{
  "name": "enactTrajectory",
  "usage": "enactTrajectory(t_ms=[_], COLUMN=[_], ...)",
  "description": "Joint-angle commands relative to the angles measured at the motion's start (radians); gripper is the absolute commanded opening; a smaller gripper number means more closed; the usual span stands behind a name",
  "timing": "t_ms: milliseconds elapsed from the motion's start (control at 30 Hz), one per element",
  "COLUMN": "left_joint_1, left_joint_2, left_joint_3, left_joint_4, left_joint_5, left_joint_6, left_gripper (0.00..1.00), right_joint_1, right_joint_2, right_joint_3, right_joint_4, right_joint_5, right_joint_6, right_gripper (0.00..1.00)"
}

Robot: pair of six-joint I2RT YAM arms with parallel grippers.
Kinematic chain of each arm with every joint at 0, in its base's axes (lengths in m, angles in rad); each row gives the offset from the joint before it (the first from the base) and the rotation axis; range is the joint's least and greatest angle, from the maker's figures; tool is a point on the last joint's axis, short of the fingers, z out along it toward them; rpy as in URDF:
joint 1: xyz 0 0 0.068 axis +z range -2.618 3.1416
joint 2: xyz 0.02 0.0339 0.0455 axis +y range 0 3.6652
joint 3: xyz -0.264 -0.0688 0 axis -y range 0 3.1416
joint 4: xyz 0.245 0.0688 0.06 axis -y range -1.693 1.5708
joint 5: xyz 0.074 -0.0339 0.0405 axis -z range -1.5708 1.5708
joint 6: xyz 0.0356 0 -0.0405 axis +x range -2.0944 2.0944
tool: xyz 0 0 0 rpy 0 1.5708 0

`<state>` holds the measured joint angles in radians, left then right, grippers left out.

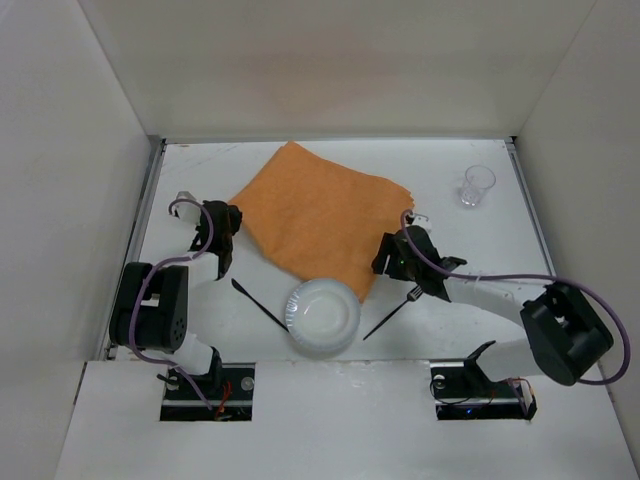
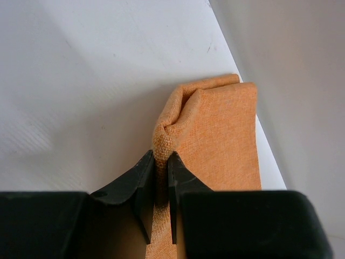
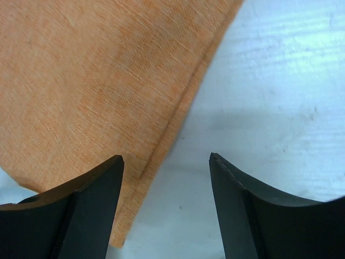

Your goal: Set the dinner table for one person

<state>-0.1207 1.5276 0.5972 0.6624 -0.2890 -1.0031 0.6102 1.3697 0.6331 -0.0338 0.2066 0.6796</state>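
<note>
1. We see bare table between the placemat and the cup; a pincer could pass there.
2. At the near edge the plate lies between the left utensil and the right utensil, leaving narrow gaps.
3. The left pincer, pinching the placemat's corner, sits near the side wall; room there seems tight.
4. The right pincer stands wide over the placemat's edge, with nothing gripped between its jaws.

The orange placemat disappears between the fingers of the left gripper, and its pinched end is lost behind the black body. Under the right gripper the cloth runs off the top and left edges. From overhead, the black utensil just beside that gripper is plainly a fork, its tines visible.
</note>
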Motion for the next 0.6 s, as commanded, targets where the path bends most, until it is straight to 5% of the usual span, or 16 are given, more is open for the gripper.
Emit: enactTrajectory(t_ms=[0,167,400,567], left_joint_1=[-0.01,-0.02,-0.027,-0.055], left_joint_2=[-0.026,-0.035,-0.079,-0.096], left_joint_3=[-0.001,-0.016,-0.08,-0.131], left_joint_4=[0.057,0.06,0.068,0.069], left_joint_5=[-0.015,-0.019,-0.042,-0.042], left_joint_6=[0.003,0.0,0.009,0.004], left_gripper=[0.01,0.01,0.01,0.01], right_joint_1=[0.006,-0.022,-0.132,-0.292], right_joint_2=[-0.011,0.09,0.253,0.333], right_joint_3=[-0.003,0.022,0.137,0.321], right_joint_4=[0.107,0.214,0.313,0.275], right_joint_5=[-0.038,-0.14,-0.21,-0.133], right_joint_6=[0.06,0.098,0.138,0.106], right_gripper=[0.72,0.67,0.16,0.09])
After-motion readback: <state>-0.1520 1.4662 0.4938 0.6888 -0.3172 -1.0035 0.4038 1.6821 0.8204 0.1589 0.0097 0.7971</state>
